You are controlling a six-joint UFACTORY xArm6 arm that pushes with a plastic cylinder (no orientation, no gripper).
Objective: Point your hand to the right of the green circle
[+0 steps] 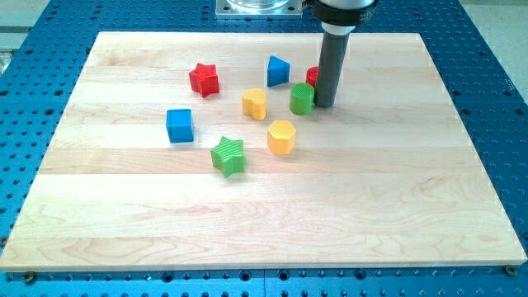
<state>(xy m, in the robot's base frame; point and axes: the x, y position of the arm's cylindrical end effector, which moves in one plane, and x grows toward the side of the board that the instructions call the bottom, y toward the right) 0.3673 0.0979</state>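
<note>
The green circle (302, 99), a short round block, stands on the wooden board (371, 190) above the middle. My tip (325, 104) rests on the board just to the view's right of the green circle, almost touching it. The dark rod rises from there to the view's top. A red block (312, 76) is partly hidden behind the rod; its shape cannot be made out.
A blue triangular block (278, 71) and a red star (204, 79) lie toward the view's top. A yellow heart-like block (254, 104), a yellow hexagon (281, 136), a green star (228, 156) and a blue cube (179, 125) lie left and below.
</note>
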